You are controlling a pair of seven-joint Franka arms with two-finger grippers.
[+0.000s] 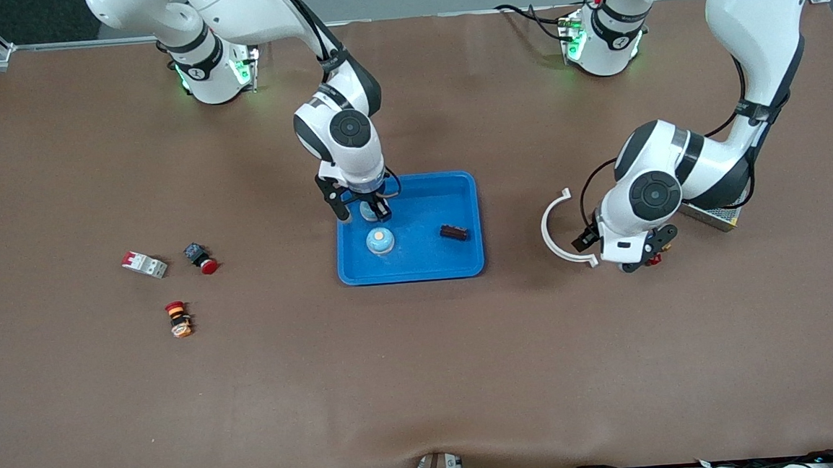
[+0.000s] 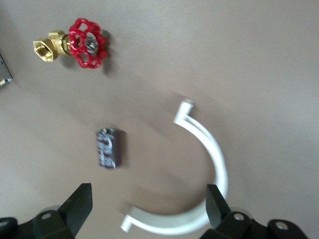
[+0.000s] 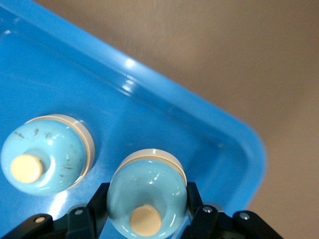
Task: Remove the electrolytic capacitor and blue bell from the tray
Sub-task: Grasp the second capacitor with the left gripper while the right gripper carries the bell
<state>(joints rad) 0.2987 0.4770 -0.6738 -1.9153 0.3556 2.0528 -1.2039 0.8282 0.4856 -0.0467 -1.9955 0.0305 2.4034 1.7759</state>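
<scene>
My right gripper [image 1: 364,210] [image 3: 147,199] is low in the blue tray [image 1: 429,201] [image 3: 149,94], shut on a light-blue bell [image 1: 369,210] [image 3: 149,184] with a cream button on top. A second, similar bell [image 1: 380,241] [image 3: 47,154] stands beside it in the tray, nearer the front camera. My left gripper [image 1: 642,258] [image 2: 148,204] hangs open over the table toward the left arm's end, nothing between its fingers. In the left wrist view a dark cylindrical capacitor [image 2: 108,148] lies on the brown table, apart from the fingers. The left hand hides it in the front view.
A white curved clip [image 1: 552,229] [image 2: 212,154] lies by the left gripper, and a brass valve with a red handwheel [image 2: 75,45] lies near the capacitor. A dark brown part [image 1: 454,232] sits in the tray. A breaker [image 1: 145,264] and two red push buttons [image 1: 201,258] [image 1: 178,319] lie toward the right arm's end.
</scene>
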